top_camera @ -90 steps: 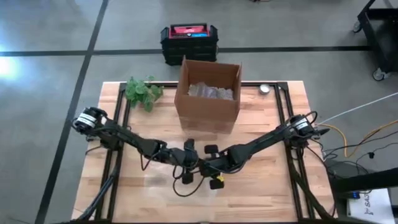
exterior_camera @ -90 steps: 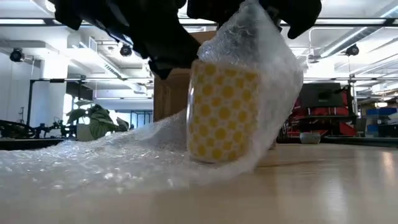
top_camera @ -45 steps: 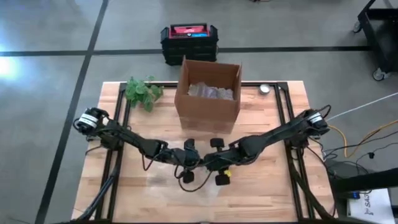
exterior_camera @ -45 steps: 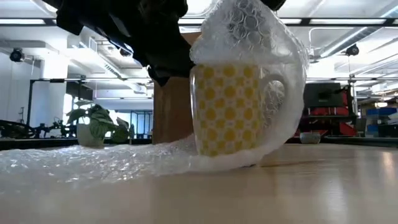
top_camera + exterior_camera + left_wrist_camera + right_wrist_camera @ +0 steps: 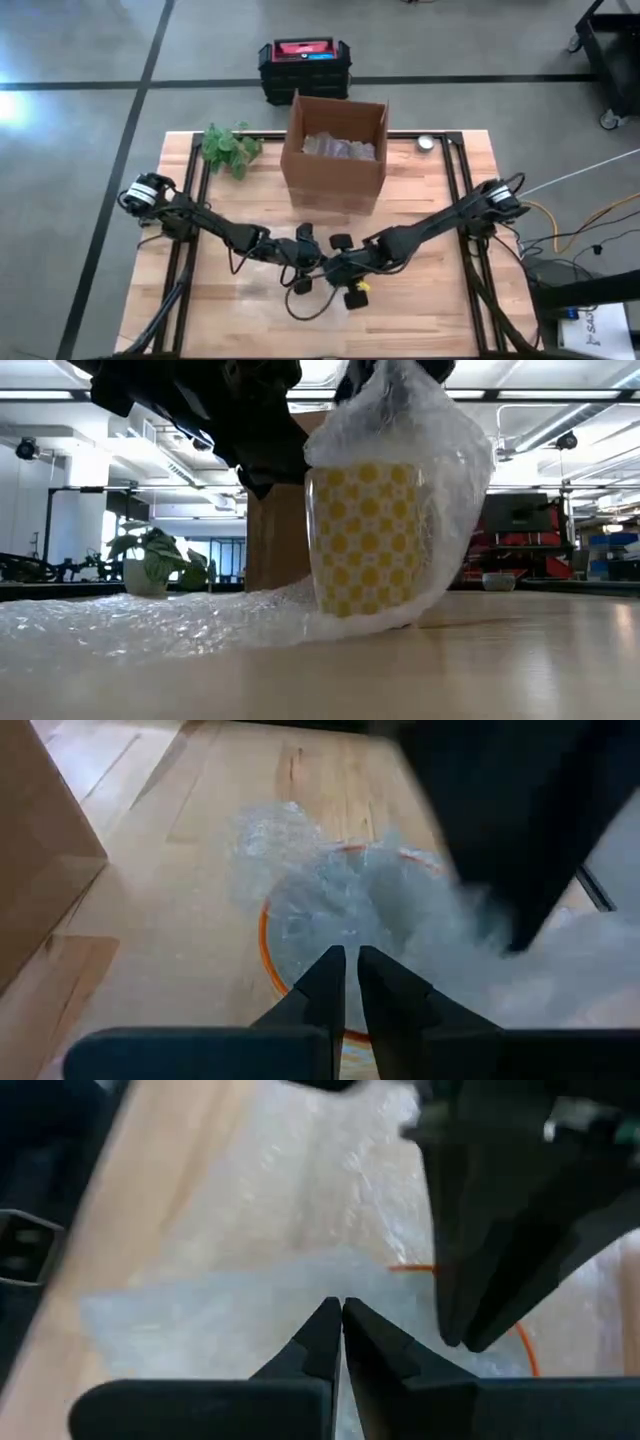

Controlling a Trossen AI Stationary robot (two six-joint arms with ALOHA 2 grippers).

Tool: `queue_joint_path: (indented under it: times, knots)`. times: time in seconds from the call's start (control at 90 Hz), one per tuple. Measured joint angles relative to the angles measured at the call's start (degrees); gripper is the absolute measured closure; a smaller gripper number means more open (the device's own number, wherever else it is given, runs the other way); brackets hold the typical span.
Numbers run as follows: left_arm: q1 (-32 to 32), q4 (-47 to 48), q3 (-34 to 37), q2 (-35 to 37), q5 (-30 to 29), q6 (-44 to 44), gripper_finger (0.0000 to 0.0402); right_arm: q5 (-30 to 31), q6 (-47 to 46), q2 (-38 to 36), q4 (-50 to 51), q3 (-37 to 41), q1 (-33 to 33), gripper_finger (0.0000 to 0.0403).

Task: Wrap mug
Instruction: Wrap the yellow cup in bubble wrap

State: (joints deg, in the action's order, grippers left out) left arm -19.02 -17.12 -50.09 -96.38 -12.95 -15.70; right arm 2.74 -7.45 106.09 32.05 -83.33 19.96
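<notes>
Both jaws pinch bubble wrap (image 5: 400,420) over the upright mug (image 5: 365,540) (yellow-dotted, mouth up).

Two slim black jointed arms, silver motor caps at bases, thin black cables looping along links; tapered matte-black fingers (image 5: 322,982), wedge-shaped.

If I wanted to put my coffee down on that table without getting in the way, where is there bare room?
Bare wood shows near the right edge of the table, beside the small round object, and along the front corners. The middle is crowded: both grippers meet over the mug, with bubble wrap spreading left. The cardboard box and plant fill the back.
</notes>
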Motion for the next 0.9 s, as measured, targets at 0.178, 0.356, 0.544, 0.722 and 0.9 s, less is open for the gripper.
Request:
queue_joint_path:
  times: [0.178, 0.356, 0.544, 0.722, 0.9]
  knots:
    - [0.00, -0.04, 0.02, -0.02, 0.02, -0.02, 0.0381, 0.21, -1.72, 2.87, 2.59, -0.05, -2.01, 0.0401]
    - [0.00, -0.28, 0.02, -0.07, 0.09, -0.02, 0.0381, 0.21, -1.89, 5.50, 2.15, -0.16, -2.60, 0.0401]
    - [-0.05, -0.20, 0.02, -0.07, 0.11, -0.02, 0.0381, -0.56, -2.14, 7.20, 2.26, -0.38, -2.64, 0.0401]
    - [-0.05, -0.01, 0.02, -0.07, 0.20, -0.02, 0.0381, -1.43, -2.70, 4.95, 7.86, -2.88, -2.50, 0.0401]
    - [-0.05, 0.03, 0.04, -0.07, 0.26, -0.03, 0.0381, -1.83, -3.07, -1.27, 14.60, -5.56, -1.79, 0.0400]
